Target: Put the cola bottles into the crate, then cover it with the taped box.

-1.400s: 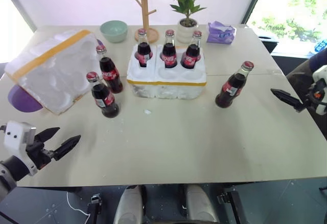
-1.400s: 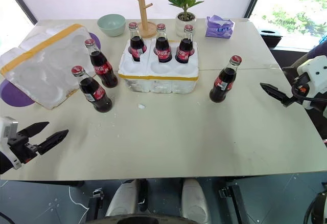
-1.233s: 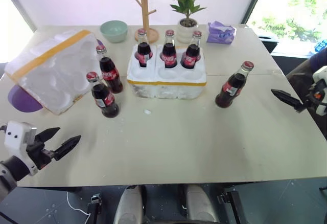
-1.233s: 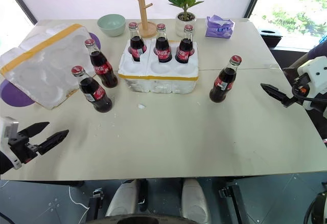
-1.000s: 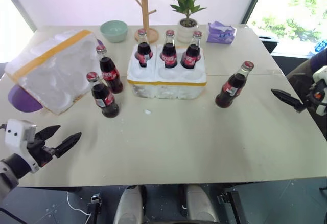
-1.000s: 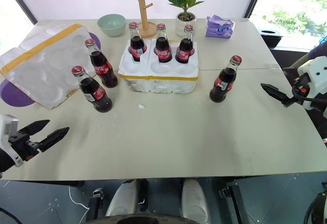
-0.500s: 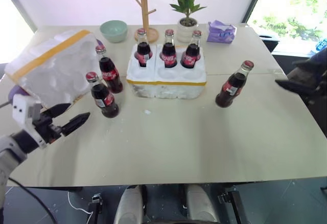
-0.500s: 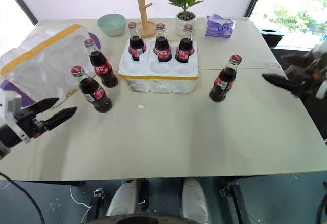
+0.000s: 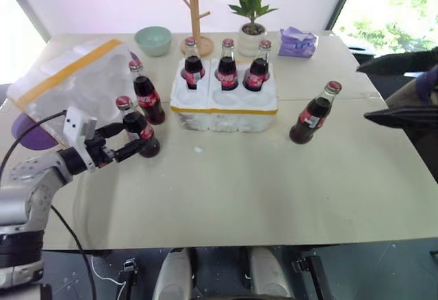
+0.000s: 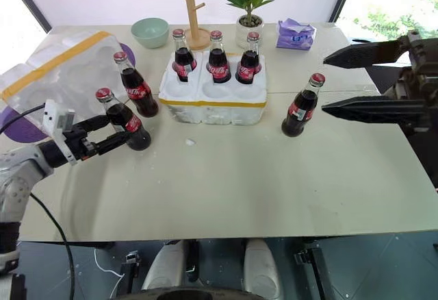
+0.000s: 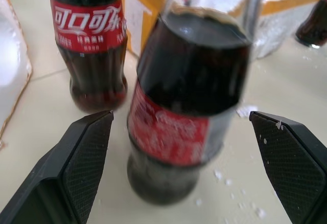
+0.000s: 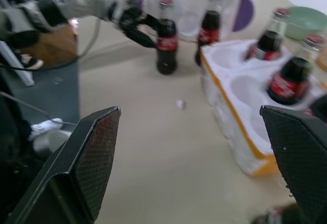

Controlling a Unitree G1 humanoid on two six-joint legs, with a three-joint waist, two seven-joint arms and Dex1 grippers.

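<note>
The crate [image 9: 224, 107] stands mid-table with three cola bottles [image 9: 227, 67] in its back row; the front holes are empty. Two loose cola bottles stand left of it, a rear one [image 9: 145, 98] and a front one [image 9: 140, 138]. Another [image 9: 312, 114] stands to the right. My left gripper [image 9: 137, 140] is open, one finger on each side of the front-left bottle [image 11: 184, 111], not closed on it. Open and empty, my right gripper [image 10: 324, 85] is raised at the right, pointing left across the table. The taped box [image 9: 68, 91] lies tilted at the far left.
Along the back edge are a green bowl [image 9: 152, 40], a wooden peg stand [image 9: 195, 12], a potted plant [image 9: 250, 12] and a purple tissue pack [image 9: 296, 42]. A purple plate [image 9: 26, 133] lies under the taped box. A white crumb [image 9: 197, 150] lies before the crate.
My left gripper came forward and to the right from the table's near-left edge up to the front-left bottle. My right gripper rose and swung in to point left.
</note>
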